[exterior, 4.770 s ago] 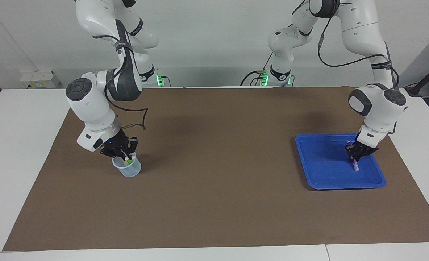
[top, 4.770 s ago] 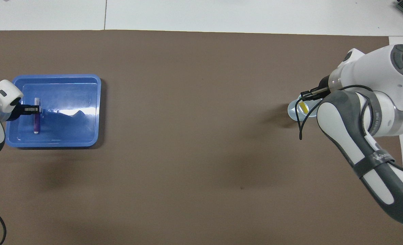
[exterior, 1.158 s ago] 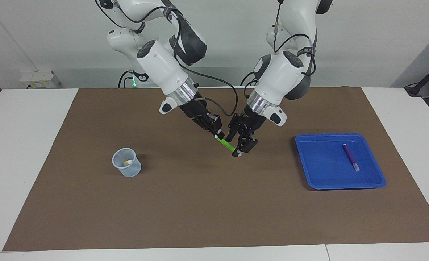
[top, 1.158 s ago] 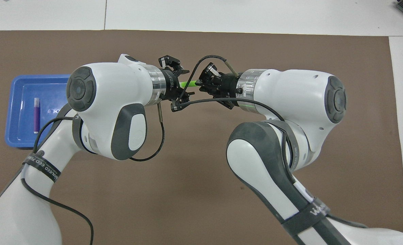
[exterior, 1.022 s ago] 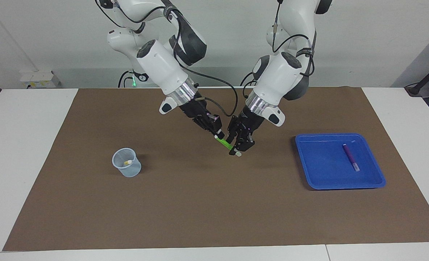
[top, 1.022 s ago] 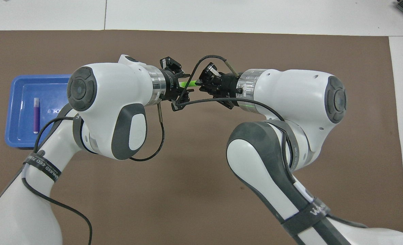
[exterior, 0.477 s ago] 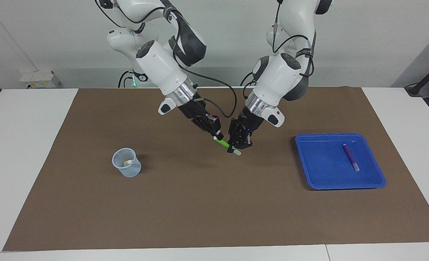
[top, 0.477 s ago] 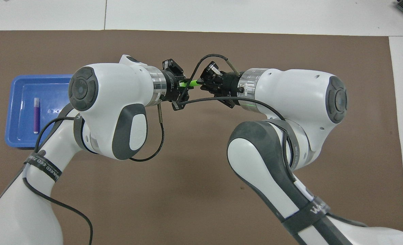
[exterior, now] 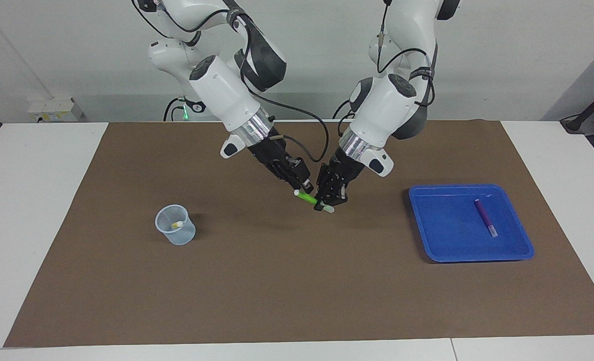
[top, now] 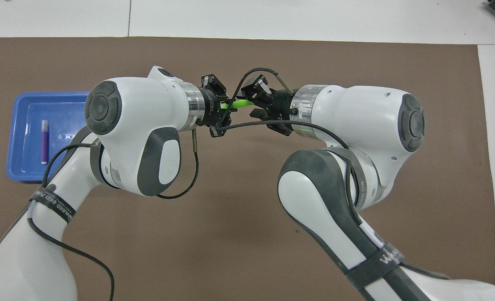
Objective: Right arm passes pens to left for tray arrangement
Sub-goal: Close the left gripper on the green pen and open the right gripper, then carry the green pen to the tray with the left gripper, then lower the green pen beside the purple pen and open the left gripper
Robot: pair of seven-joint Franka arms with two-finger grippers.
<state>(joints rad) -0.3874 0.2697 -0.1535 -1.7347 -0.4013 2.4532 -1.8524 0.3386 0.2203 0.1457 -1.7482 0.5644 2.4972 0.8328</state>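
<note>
One brown mat (exterior: 297, 281) on white table (exterior: 31, 210), pale wall (exterior: 322, 55).

Arms (exterior: 227, 95) showing smooth glossy white plastic shells, dark grey matt joint panels, bright brushed-metal wrist rings. Pincers (exterior: 304, 188) looking matt black. Cables (top: 176, 194) appearing black, rubbery. Green pen (exterior: 308, 198) showing smooth plastic, pale cap. Tray (exterior: 430, 245) gleaming as glossy blue plastic, catching light; purple pen (exterior: 483, 215) in it looking smooth plastic. Cup (exterior: 176, 231) looking clear thin plastic. Mat (exterior: 277, 281) lying brown, matt, paper-like. Counter (exterior: 26, 200) showing smooth white finish.
</note>
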